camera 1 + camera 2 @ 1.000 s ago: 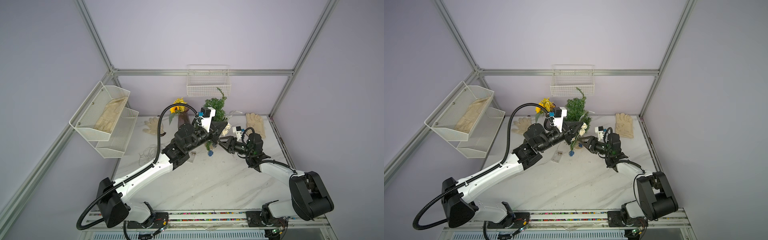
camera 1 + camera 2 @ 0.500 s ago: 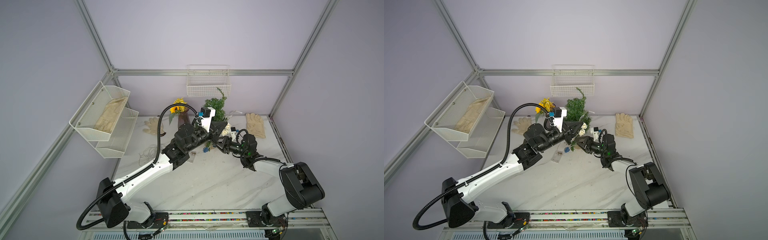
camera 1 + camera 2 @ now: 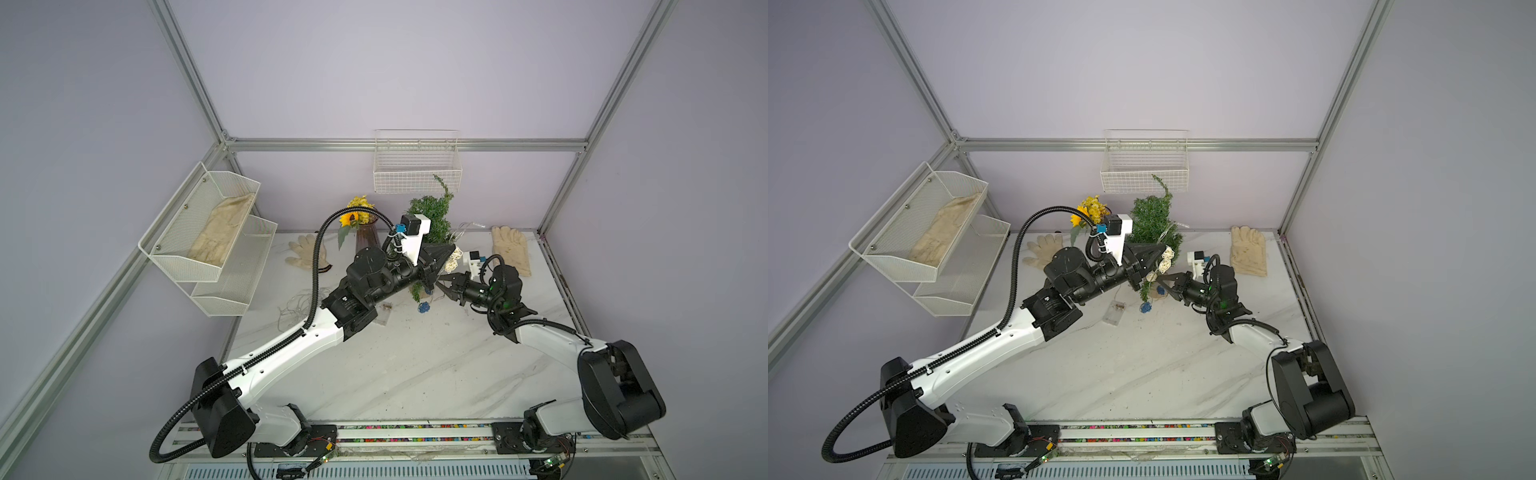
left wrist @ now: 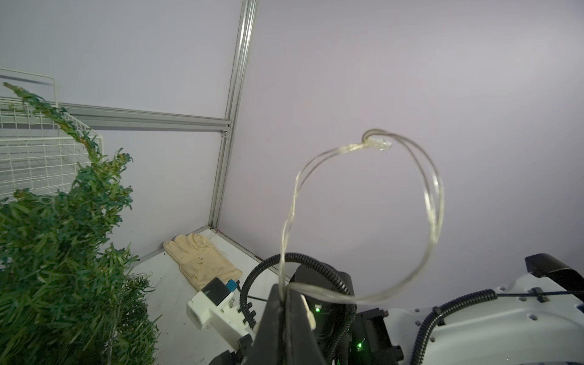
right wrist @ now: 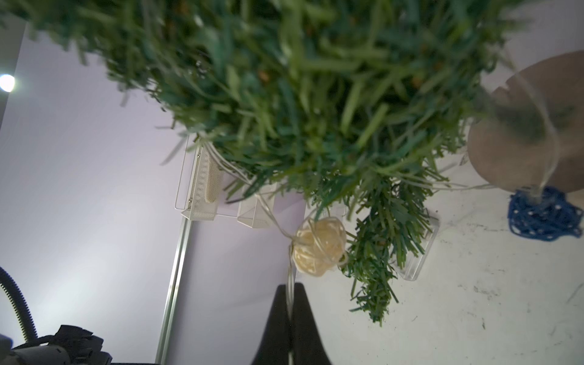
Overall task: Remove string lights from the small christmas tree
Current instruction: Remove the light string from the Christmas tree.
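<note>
Your left tool (image 4: 282, 292) pinches one loop of the lights (image 4: 433, 202) and your right tool (image 5: 290, 297) pinches their wire below one cream ball (image 5: 317, 246), beside the one tree (image 3: 434, 212) standing at the back of the bench (image 3: 415, 365), one blue ball (image 5: 543, 218) by its base.

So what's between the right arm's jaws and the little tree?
Right wrist view: the string lights' pale wire, pinched in those jaws, then one cream woven ball, beside a low branch of the tree.

One small christmas tree (image 3: 432, 212); one run of string lights (image 5: 319, 249); one vase (image 3: 365, 240); three gloves (image 3: 220, 237) (image 3: 305, 251) (image 3: 511, 249); two wall racks (image 3: 178, 232) (image 3: 417, 183); two arms (image 3: 291, 349) (image 3: 548, 336).
</note>
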Controlling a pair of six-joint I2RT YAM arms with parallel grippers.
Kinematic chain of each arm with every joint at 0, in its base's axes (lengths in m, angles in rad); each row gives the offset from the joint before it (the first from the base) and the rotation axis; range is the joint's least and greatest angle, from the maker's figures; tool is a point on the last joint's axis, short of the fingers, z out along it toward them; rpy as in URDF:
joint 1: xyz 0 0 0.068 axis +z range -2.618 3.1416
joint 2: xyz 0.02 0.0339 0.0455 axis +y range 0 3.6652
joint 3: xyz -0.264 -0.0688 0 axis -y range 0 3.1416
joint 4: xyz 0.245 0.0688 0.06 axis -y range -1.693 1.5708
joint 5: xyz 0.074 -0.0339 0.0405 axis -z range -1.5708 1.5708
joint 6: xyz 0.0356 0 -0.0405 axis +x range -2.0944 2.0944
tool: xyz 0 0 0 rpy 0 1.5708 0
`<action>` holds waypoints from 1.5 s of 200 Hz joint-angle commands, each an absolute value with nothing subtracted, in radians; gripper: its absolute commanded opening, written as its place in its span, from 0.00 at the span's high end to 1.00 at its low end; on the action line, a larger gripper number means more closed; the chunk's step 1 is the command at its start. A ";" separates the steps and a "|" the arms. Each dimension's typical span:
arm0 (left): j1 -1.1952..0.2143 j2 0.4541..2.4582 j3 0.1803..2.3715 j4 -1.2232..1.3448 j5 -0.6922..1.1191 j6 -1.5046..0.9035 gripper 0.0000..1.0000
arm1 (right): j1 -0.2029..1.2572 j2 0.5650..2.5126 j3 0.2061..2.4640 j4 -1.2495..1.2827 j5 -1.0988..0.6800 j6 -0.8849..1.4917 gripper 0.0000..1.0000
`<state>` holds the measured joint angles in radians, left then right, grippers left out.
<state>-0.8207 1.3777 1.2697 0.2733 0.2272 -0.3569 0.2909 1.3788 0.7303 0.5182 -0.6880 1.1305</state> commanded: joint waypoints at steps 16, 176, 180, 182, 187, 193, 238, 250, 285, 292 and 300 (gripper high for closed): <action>-0.831 1.364 1.315 0.309 0.255 -0.365 1.00 | 0.242 1.210 0.866 0.163 -0.462 0.953 1.00; -0.757 1.625 1.779 0.153 0.256 -0.218 1.00 | 0.111 1.749 1.710 0.268 -0.370 0.936 1.00; -0.751 1.624 1.783 0.150 0.259 -0.218 1.00 | 0.110 1.763 1.722 0.291 -0.380 0.953 1.00; -0.748 1.624 1.786 0.149 0.260 -0.218 1.00 | 0.110 1.771 1.729 0.303 -0.385 0.960 1.00; -0.740 1.624 1.789 0.148 0.264 -0.218 1.00 | 0.111 1.788 1.746 0.330 -0.394 0.975 1.00; -0.733 1.625 1.794 0.146 0.268 -0.218 1.00 | 0.112 1.811 1.769 0.354 -0.400 0.995 1.00; -0.688 1.622 1.808 0.142 0.280 -0.222 1.00 | 0.153 2.013 2.027 0.449 -0.475 1.077 1.00; -0.679 1.621 1.808 0.141 0.280 -0.223 1.00 | 0.164 2.062 2.091 0.454 -0.484 1.089 1.00; -0.642 1.613 1.803 0.136 0.280 -0.218 1.00 | 0.193 2.179 2.228 0.546 -0.535 1.180 1.00; -0.634 1.609 1.803 0.135 0.279 -0.218 1.00 | 0.199 2.192 2.249 0.553 -0.540 1.184 1.00; -0.624 1.604 1.801 0.135 0.278 -0.219 1.00 | 0.205 2.203 2.270 0.554 -0.541 1.180 1.00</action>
